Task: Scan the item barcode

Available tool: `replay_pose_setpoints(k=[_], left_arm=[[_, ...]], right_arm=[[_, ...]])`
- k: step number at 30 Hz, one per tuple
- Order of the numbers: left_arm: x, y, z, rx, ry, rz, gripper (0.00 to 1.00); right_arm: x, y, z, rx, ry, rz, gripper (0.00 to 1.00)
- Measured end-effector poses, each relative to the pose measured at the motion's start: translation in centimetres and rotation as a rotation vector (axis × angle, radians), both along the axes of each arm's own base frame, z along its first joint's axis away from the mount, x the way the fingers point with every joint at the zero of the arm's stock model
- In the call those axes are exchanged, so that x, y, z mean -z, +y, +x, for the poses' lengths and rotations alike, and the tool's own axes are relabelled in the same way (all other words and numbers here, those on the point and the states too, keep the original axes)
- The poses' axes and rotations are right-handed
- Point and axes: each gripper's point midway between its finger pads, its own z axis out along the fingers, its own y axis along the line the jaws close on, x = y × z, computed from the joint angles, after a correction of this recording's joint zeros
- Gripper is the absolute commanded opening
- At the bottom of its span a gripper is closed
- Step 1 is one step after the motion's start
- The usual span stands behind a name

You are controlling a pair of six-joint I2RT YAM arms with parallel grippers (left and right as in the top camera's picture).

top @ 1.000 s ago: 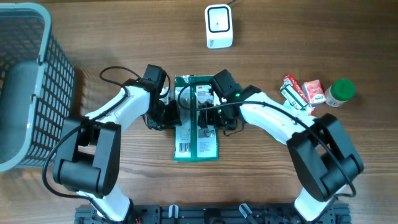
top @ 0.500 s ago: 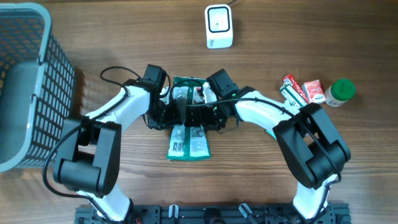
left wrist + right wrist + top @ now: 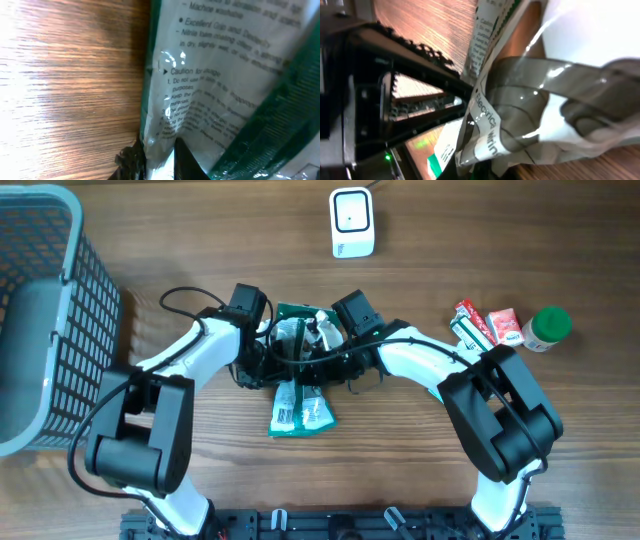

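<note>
Green-and-white film, glossy and crumpled, is what both claws have hold of: the packet (image 3: 300, 402) sits at the centre of the overhead frame over the wooden table (image 3: 180, 240), its long axis running from top to bottom. The left gripper (image 3: 272, 360) meets it from the left and the right gripper (image 3: 330, 362) from the right, both around its middle, where the film bunches up. In the left wrist view the packet's printed edge is nipped between the dark fingers at the bottom of the frame, so that claw is clenched on the packet. In the right wrist view the film is creased and gathered right at the fingers, and that claw too is clamped tight on it. The barcode (image 3: 284, 416) lies on the lower-left part of the packet, below both grips, facing upward. The scanner (image 3: 352, 223) stands well apart at the upper centre, beyond the packet's top end and a little to the right, so the right arm is slightly the nearer. As I judge it, the coming move turns on this: the barcode end points away from the scanner — the packet must travel up the frame and turn to present that end.
</note>
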Motion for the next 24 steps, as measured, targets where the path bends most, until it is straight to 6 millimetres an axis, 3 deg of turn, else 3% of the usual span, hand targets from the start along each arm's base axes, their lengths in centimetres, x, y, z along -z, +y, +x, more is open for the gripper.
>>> replay_pose_setpoints(k=[5,7,11,13,14,15,16,18,19,24], left_arm=[[-2.5,4.3,3.0,-0.092,-0.15,0.113,0.19],[-4.6,7.5,5.0,-0.162,-0.266,0.209,0.25],[-5.6,10.8,6.9,-0.225,-0.348,0.29,0.63],[-5.9,11.8,7.8,-0.242,-0.385,0.308,0.7],[-6.1,12.1,8.3,-0.247,-0.404,0.313,0.73],[-6.2,12.5,8.7,-0.253,-0.423,0.316,0.93],[-6.4,12.7,9.0,-0.259,-0.435,0.318,1.0],[-6.6,13.2,9.6,-0.267,-0.459,0.322,1.0],[-6.7,13.5,9.7,-0.28,-0.464,0.325,1.0],[-6.7,13.9,9.7,-0.289,-0.463,0.33,1.0]], right_arm=[[-0.2,0.1,-0.2,-0.034,-0.02,0.019,0.04],[-0.2,0.1,-0.2,-0.038,-0.025,0.022,0.04],[0.0,-0.8,-0.4,-0.061,-0.026,-0.002,0.04],[-1.1,-1.9,0.0,-0.08,-0.058,-0.05,0.04],[-2.7,-2.2,0.7,-0.095,-0.117,-0.058,0.04],[-4.4,-2.4,1.4,-0.111,-0.18,-0.068,0.04],[-5.9,-2.5,1.8,-0.126,-0.231,-0.079,0.04],[-10.8,-2.8,3.5,-0.169,-0.427,-0.093,0.04],[-14.3,-3.0,4.5,-0.194,-0.568,-0.098,0.04],[-24.0,-4.0,7.6,-0.308,-1.042,-0.171,0.04]])
